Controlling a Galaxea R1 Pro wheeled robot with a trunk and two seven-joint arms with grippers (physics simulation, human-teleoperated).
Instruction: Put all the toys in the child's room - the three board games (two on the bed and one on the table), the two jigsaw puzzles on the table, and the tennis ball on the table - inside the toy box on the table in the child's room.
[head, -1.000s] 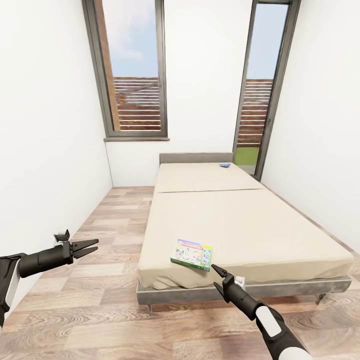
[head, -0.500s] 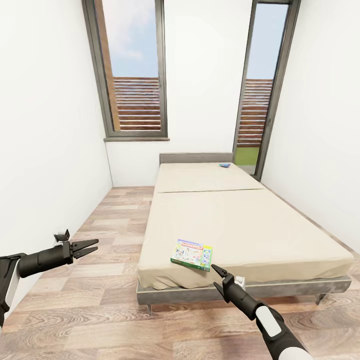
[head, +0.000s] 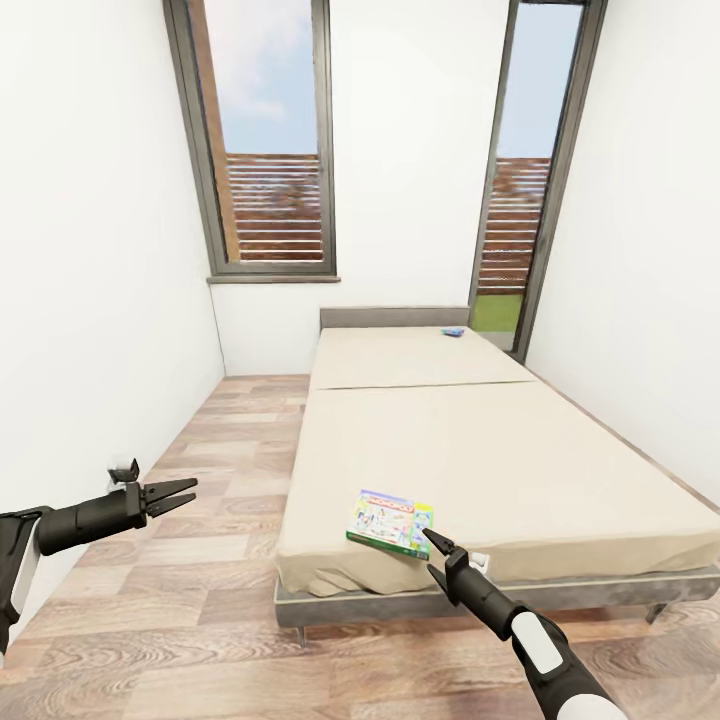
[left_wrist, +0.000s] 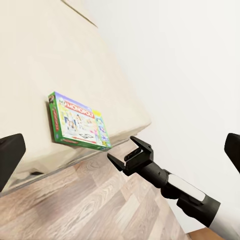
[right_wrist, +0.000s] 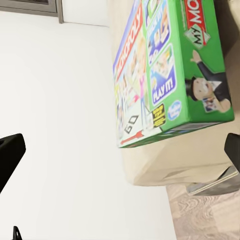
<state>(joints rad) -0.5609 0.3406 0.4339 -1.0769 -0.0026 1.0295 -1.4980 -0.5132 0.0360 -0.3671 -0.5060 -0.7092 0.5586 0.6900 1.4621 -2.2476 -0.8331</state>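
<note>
**Board game at the foot corner of the bed, both grippers open**

Head view: a green board game (head: 391, 522) lettered MONOPOLY is seen lying flat on the cream bed (head: 500, 450), close to the foot edge and near the corner of the mattress. A small blue board game (head: 452, 331) is seen far off by the grey headboard, too small for any detail. A strip of wood floor (head: 230, 440) is left open between the bed and the left wall (head: 90, 300); the right wall stands close along the bed's other side. The right gripper (head: 432, 541) is held just off the green box's near edge, its fingers wide open; contact cannot be judged. The left gripper (head: 180, 492) is held over the floor, well apart from the bed, fingers spread and nothing between them.

Left wrist view: the green board game (left_wrist: 77, 121) is shown near the mattress edge, with the right gripper (left_wrist: 129, 153) open just beside it and apart from it. Dark fingertips (left_wrist: 10, 157) are cut off at the frame's sides.

Right wrist view: the green board game (right_wrist: 170, 75) is seen close up, partly cut off by the frame, above the mattress corner. Fingertips (right_wrist: 9, 155) are set wide at both borders, nothing held.
</note>
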